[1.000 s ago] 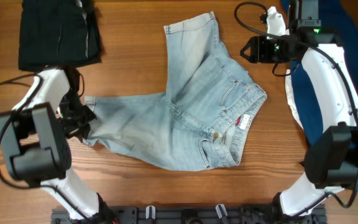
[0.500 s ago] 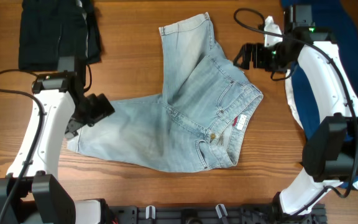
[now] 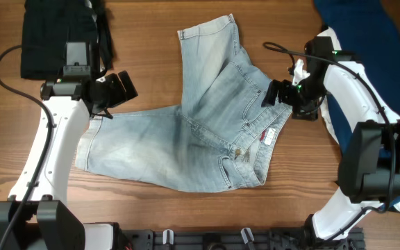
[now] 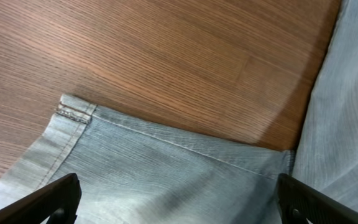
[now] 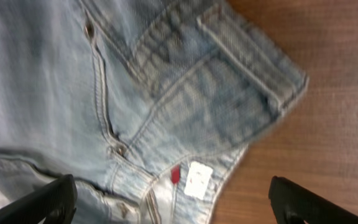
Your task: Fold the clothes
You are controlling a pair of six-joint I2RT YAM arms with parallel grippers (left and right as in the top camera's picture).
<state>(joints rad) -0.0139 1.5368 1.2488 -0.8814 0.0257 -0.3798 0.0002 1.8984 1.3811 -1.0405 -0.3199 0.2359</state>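
Although both arms are over the shorts (image 3: 207, 132), no fold is made yet. The shorts lie flat in the middle of the table (image 3: 304, 201), open like a V. One leg points to the far edge, the other points to the left, and the waistband with its small label (image 5: 197, 179) is at the right. The left gripper (image 3: 121, 87) hangs above the far edge of the left leg, near the hem (image 4: 73, 112); its fingers are wide apart and hold nothing. The right gripper (image 3: 273, 94) hangs above the waistband corner, and its fingers (image 5: 42, 202) are also wide apart and empty. I judge this to be the approach to a new grasp. The next move, I think, asks each gripper to go down and pinch only the denim edge, not the wood. Then one leg can be brought over the other so that the hems meet. The waistband looks thick, so the pinch there probably must go deep enough.
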